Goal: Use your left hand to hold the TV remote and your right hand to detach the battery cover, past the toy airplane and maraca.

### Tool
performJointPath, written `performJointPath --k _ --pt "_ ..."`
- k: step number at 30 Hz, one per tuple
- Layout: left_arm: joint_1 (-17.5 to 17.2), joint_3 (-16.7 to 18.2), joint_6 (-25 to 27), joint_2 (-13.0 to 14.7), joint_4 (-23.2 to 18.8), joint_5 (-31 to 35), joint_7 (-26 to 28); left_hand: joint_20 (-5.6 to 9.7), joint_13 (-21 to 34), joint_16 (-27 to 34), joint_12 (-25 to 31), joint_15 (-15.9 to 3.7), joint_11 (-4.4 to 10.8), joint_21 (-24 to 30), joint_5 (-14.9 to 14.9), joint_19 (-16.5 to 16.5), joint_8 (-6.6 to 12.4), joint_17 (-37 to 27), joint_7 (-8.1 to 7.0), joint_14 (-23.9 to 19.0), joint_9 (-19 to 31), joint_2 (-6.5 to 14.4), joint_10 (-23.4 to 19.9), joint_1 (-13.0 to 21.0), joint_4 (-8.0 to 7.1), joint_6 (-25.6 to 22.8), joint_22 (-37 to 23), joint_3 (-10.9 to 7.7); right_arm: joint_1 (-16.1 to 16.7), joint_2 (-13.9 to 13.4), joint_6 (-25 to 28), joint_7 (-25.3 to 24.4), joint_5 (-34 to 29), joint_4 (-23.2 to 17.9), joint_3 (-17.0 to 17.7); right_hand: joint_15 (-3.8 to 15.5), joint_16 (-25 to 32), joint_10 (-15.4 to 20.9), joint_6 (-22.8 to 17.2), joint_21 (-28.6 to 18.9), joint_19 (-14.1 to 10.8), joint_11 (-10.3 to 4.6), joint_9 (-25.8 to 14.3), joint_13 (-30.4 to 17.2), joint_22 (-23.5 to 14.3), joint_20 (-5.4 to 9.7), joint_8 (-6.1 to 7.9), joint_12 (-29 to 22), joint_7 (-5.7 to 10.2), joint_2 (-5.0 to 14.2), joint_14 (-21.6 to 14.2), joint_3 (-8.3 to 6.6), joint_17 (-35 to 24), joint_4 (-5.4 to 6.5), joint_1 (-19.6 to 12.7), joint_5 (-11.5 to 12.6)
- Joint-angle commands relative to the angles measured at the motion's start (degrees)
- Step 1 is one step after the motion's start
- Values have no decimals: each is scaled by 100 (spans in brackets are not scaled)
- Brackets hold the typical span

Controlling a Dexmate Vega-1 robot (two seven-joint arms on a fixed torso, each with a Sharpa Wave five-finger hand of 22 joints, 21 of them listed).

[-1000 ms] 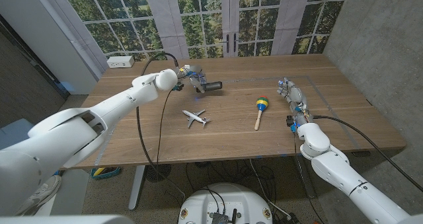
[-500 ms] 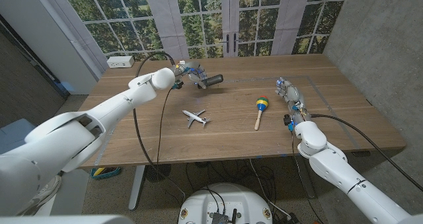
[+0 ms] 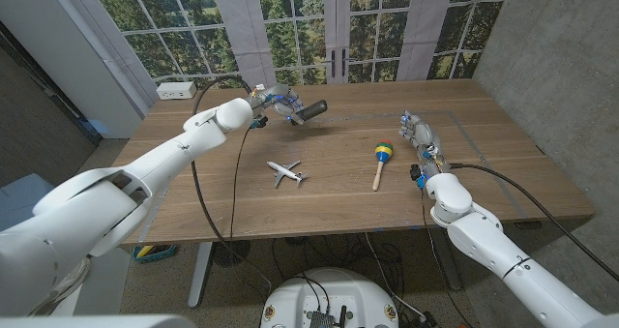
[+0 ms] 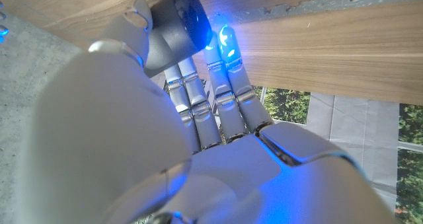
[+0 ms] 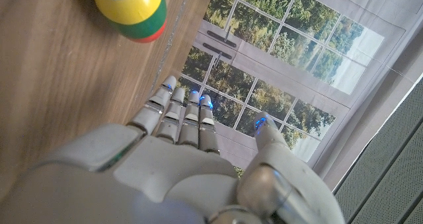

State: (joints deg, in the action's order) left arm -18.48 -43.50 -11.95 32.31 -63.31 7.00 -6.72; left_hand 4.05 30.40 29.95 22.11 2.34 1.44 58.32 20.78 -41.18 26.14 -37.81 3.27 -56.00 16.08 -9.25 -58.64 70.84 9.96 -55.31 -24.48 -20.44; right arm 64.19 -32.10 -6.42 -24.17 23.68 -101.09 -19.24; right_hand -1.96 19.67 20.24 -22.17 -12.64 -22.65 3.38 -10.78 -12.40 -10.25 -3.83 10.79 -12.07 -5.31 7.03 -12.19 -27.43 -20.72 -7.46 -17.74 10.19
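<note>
My left hand (image 3: 281,105) grips the dark grey TV remote (image 3: 310,110) above the far middle of the table, the remote sticking out to the right and raised off the wood. In the left wrist view the remote's end (image 4: 177,22) shows above my fingers (image 4: 221,85). The white toy airplane (image 3: 285,171) lies on the table nearer me. The maraca (image 3: 381,159), with a striped head and wooden handle, lies right of it; its head (image 5: 129,9) shows in the right wrist view. My right hand (image 3: 419,132) stands at the right, fingers straight, holding nothing.
A white power strip (image 3: 175,90) sits at the far left corner of the table (image 3: 338,197). Black cables hang from both arms. Windows stand behind the table, and a grey wall runs along the right.
My left hand has lifted the remote and carried it away from me, tilting its free end upward. My right hand has shifted slightly away from me and left.
</note>
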Motion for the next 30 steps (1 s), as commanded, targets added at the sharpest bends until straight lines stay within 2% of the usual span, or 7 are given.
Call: performJointPath --k 1,12,25,29,30 --pt "-102 199 -235 -6 -19 -451 -162 550 47 -3 -6 -1600 890 69 585 41 14 -33 -364 -1115 25 593 -933 584 -21 -402 1 -210 -72 20 245 -206 -203 -200 -104 -1 -4 -8 50 -11 -76 -16 -13 -7 -11 13 1 4 -10 -86 -83 -17 -16 -59 -34 12" --pt "-225 291 -235 78 -316 -641 -324 548 89 -43 -56 -1600 887 179 659 83 4 -92 -370 -1098 51 570 -929 573 -20 -402 50 -239 -94 4 403 -332 -421 -389 -180 66 -4 -40 94 -21 -129 -61 -13 -5 -16 30 20 13 30 -106 -125 -43 -10 -176 -188 33" --pt "-256 285 -299 62 -458 -650 -433 543 130 -77 -104 -1600 885 291 727 143 -22 -160 -361 -1102 57 556 -945 559 -23 -402 113 -269 -165 -97 691 -247 -493 -620 -239 59 -21 -53 114 -6 -107 -80 -14 -5 -20 8 31 13 56 -106 -103 -45 -14 -205 -270 35" --pt "-258 280 -310 36 -457 -652 -443 545 151 -86 -113 -1600 883 325 745 164 -30 -181 -360 -1106 61 551 -951 557 -23 -399 133 -278 -207 -114 754 -215 -515 -657 -268 54 49 -54 125 -16 -134 -84 -15 -8 -27 -29 37 8 56 -119 -280 -19 -29 -194 -281 26" --pt "-260 277 -310 32 -461 -643 -437 542 147 -88 -122 -1600 884 333 748 164 -33 -185 -360 -1106 58 551 -948 556 -23 -402 136 -280 -218 -112 767 -207 -515 -658 -276 96 93 -61 129 -48 -214 -85 -16 -15 -35 -53 42 5 48 -124 -378 2 -46 -183 -284 21"
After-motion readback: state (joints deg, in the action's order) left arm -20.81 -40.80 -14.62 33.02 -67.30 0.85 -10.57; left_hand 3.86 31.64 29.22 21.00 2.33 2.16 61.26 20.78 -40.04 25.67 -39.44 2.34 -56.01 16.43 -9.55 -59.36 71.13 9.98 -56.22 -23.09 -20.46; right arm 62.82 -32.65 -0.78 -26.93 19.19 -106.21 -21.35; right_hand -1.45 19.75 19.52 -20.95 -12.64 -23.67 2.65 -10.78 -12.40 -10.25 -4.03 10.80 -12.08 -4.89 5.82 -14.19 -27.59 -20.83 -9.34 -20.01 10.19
